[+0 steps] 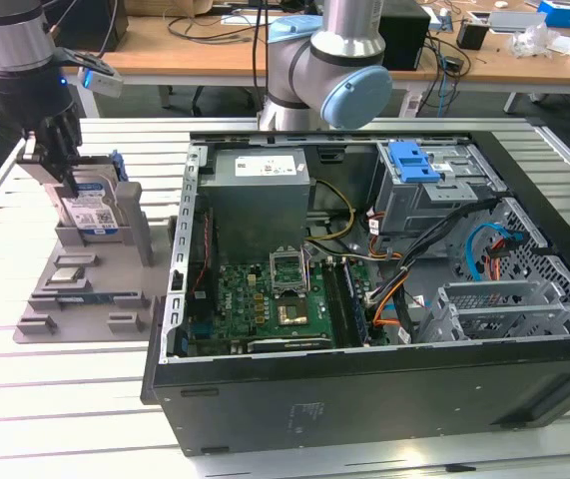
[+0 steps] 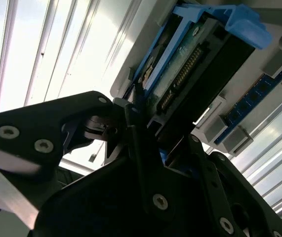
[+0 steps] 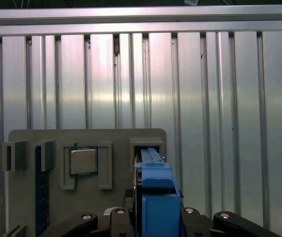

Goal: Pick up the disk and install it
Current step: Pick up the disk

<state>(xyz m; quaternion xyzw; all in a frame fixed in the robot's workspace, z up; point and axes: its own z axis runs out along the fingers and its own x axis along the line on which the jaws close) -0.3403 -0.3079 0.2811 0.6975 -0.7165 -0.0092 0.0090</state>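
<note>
The ribbed aluminium tabletop [image 1: 65, 399] carries a flat grey plastic holder tray [image 1: 75, 299] towards the exterior view's left. The tray's near edge lies just beside the wall of the black open-topped computer case [image 1: 364, 384], with a narrow strip of bare slats between them. The gripper is above the tray, and the tabletop runs bare past its far edge in the first wrist view. A grey upright post of the tray [image 1: 140, 225] stands just beside the disk on the exterior view's right.

Inside the case, the grey metal drive bay with its blue handle [image 1: 414, 165] sits at the far corner. It is near the large grey box power supply [image 1: 260, 195], with yellow, black and orange cables between them and below the bay.

The flat silver-metal disk in its blue plastic carrier bracket [image 1: 93, 212] stands upright on its edge in a slot of the tray. Its white-and-blue label faces the exterior camera. In the second wrist view the disk [image 2: 190, 64] shows a row of connector pins along its end. In the first wrist view the blue bracket [image 3: 155, 192] points into the slot.

The black gripper [image 1: 65, 175] comes down on the disk's top. Its fingers [image 2: 133, 128] are drawn in narrowly, one against each broad face, holding the disk.
</note>
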